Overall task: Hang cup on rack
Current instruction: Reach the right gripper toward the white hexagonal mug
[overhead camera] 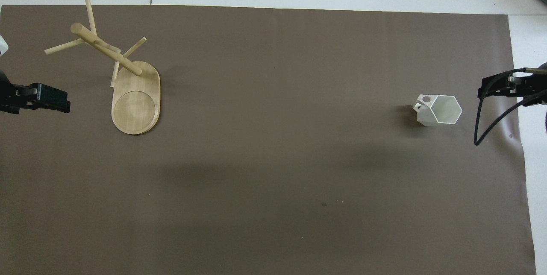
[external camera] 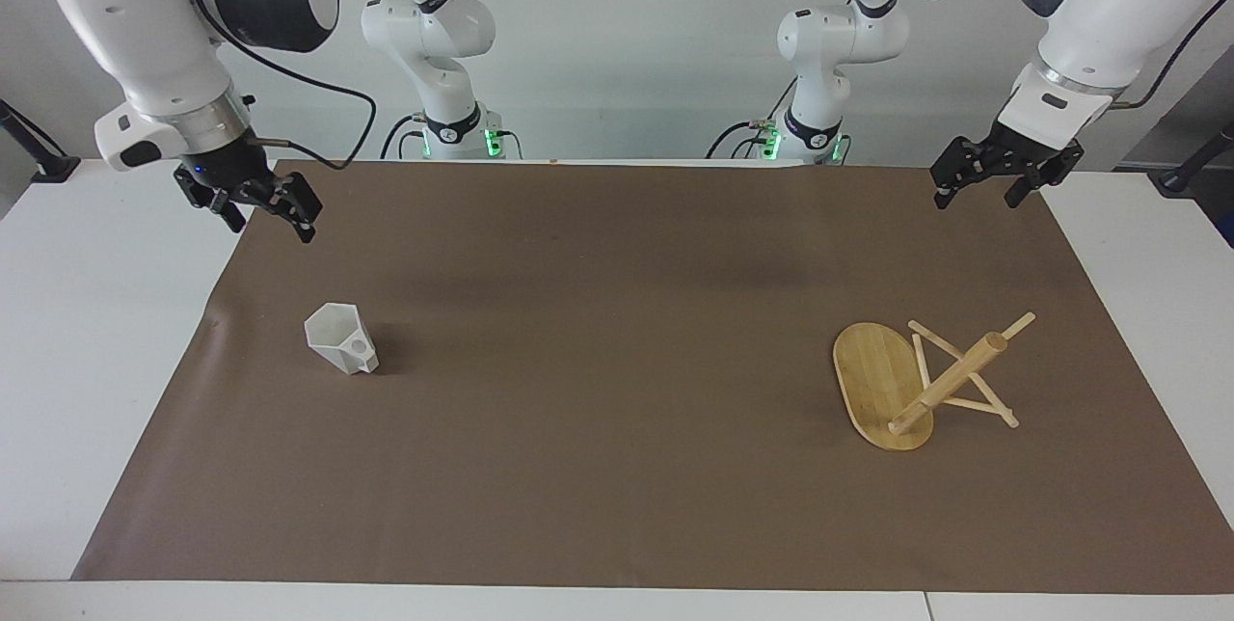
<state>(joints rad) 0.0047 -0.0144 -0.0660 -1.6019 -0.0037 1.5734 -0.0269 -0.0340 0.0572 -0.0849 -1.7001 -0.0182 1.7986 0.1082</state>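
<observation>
The white faceted cup (external camera: 340, 338) stands on the brown mat toward the right arm's end; it also shows in the overhead view (overhead camera: 440, 109), its pierced handle tab turned toward the left arm's end. The bamboo rack (external camera: 916, 380) stands on its oval base (overhead camera: 136, 100) toward the left arm's end, its pegs bare. My right gripper (external camera: 270, 224) is open and empty in the air over the mat's edge, apart from the cup; it shows in the overhead view (overhead camera: 510, 89) too. My left gripper (external camera: 976, 200) is open and empty, and waits over the mat's corner (overhead camera: 40, 98).
The brown mat (external camera: 617, 361) covers most of the white table (external camera: 87, 312). The two arm bases (external camera: 453, 134) stand at the table's robot edge. A black cable (overhead camera: 491, 121) hangs from the right wrist beside the cup.
</observation>
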